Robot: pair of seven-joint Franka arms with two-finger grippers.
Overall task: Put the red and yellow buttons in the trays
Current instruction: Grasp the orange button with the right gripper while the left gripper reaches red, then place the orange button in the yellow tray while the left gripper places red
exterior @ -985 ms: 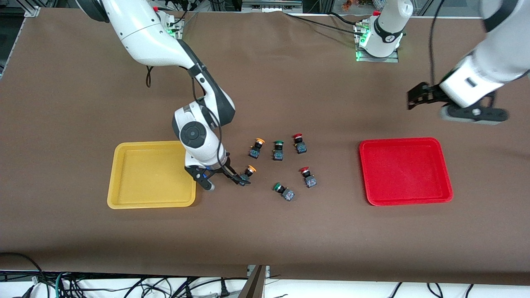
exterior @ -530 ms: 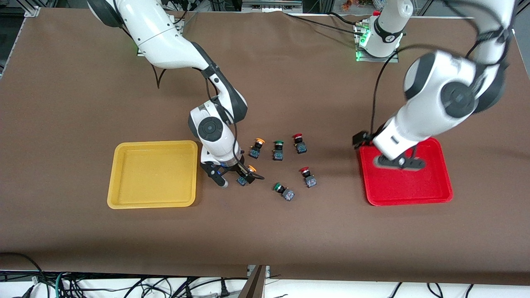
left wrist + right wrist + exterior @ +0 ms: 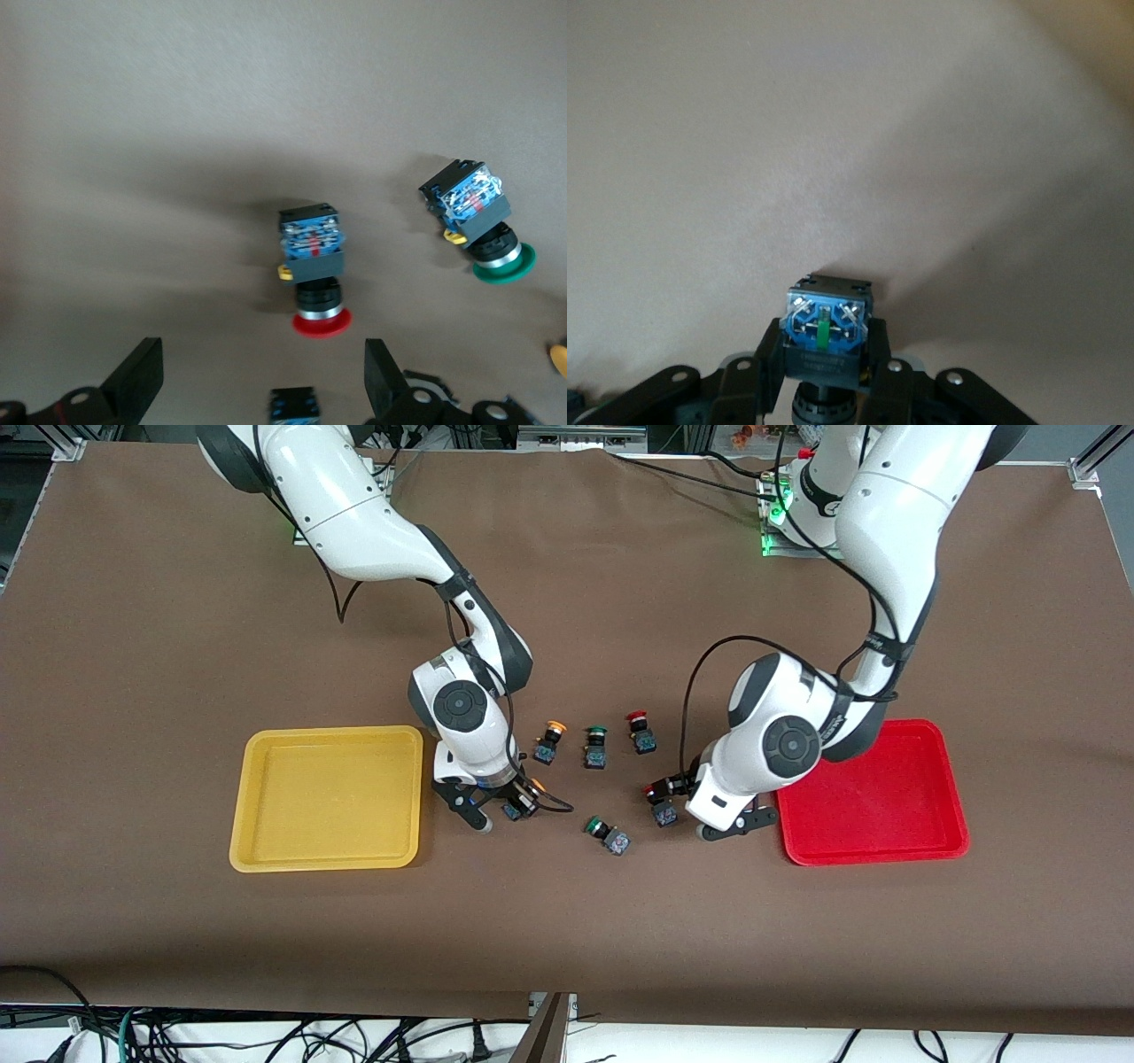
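The right gripper (image 3: pixel 512 802) is down at the table just beside the yellow tray (image 3: pixel 325 798), on the side toward the middle of the table, and its fingers (image 3: pixel 769 359) are clamped on the dark body of a yellow-capped button (image 3: pixel 827 329); the orange cap peeks out by the jaws. The left gripper (image 3: pixel 675 799) is low over a red-capped button (image 3: pixel 313 266) that lies on its side on the brown table (image 3: pixel 567 921) close to the red tray (image 3: pixel 868 793); its fingers (image 3: pixel 137 381) are spread wide on either side of that button and touch nothing. Three more buttons stand in a row farther from the front camera, between the two arms: a second yellow-capped button (image 3: pixel 549 742) toward the right arm's end, a green-capped button (image 3: pixel 595 747) in the middle, and a second red-capped button (image 3: pixel 640 732) toward the left arm's end. Another green-capped switch (image 3: pixel 608 834) lies on its side nearer the front camera, between the two grippers. Both trays sit flat on the table, well apart from each other, with no buttons in them.
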